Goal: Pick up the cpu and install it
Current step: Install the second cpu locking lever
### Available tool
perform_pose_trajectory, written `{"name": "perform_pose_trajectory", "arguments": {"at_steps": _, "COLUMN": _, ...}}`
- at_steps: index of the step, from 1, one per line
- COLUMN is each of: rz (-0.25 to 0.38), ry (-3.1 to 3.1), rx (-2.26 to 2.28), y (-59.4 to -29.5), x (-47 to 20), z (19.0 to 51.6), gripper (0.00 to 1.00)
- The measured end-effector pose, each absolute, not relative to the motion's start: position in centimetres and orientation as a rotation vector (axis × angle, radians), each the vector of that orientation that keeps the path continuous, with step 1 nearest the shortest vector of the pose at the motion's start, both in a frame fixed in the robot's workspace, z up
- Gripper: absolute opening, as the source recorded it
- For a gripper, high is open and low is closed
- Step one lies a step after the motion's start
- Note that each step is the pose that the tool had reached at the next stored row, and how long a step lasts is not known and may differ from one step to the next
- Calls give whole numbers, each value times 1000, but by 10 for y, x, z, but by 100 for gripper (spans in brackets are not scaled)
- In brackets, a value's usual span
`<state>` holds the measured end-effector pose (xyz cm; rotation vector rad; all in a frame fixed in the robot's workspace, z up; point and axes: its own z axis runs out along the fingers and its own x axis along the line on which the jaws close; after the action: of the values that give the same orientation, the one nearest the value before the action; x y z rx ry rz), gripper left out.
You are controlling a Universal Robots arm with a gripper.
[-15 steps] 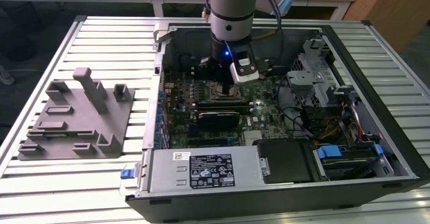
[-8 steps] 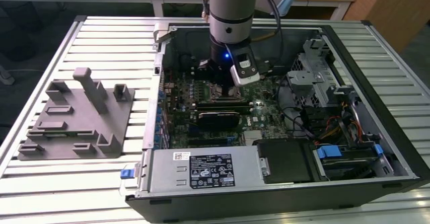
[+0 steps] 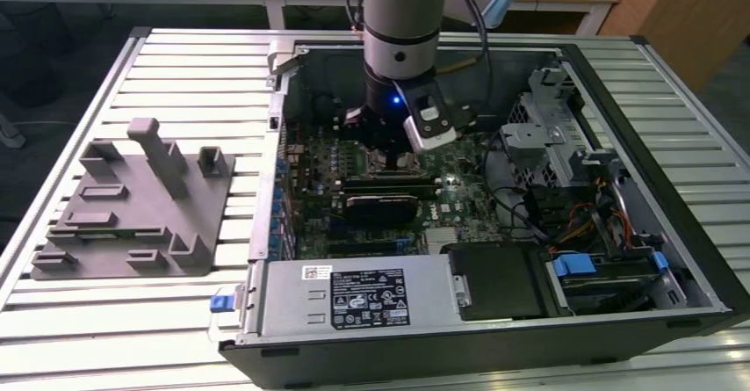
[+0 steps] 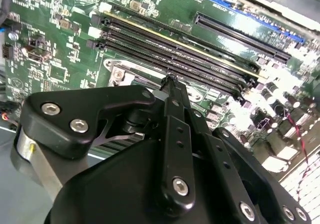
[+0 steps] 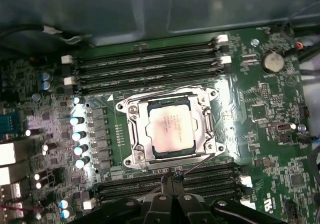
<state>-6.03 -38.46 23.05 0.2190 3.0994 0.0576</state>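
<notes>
I saw the cpu (image 5: 171, 128) lying flat inside the metal socket frame (image 5: 131, 134) on the green motherboard (image 5: 270, 108), its pale silvery top facing up and its edges square with the frame. It was in the socket, not in the claw. Long black memory slots (image 5: 145, 66) ran along one side of the socket, and more slots (image 5: 215, 176) ran along the opposite side, next to the gripper. A row of small silver capacitors (image 5: 77, 134) stood beside the frame, and a round coin battery (image 5: 273, 61) sat farther off on the board.

In the first wrist view the gripper (image 5: 172, 181) hung just off the socket's edge, its dark fingertips drawn together to a narrow point with nothing between them. In the second wrist view the fingers (image 4: 172, 91) likewise met at a thin tip above the slots, closed and empty.

From the exterior view I could see the arm (image 3: 402, 31) reaching straight down into the open computer case (image 3: 656, 83), which lay on the slatted metal table (image 3: 176, 66). A grey plastic fixture (image 3: 135, 206) rested on the table close beside the case, toward the exterior view's left. The power supply (image 3: 351, 296) filled the near corner of the case.
</notes>
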Motion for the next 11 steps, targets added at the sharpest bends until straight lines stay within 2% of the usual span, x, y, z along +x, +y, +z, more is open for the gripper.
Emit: {"name": "perform_pose_trajectory", "arguments": {"at_steps": 11, "rz": 50, "ry": 3111, "rx": 137, "y": -385, "x": -61, "z": 228, "gripper": 11}}
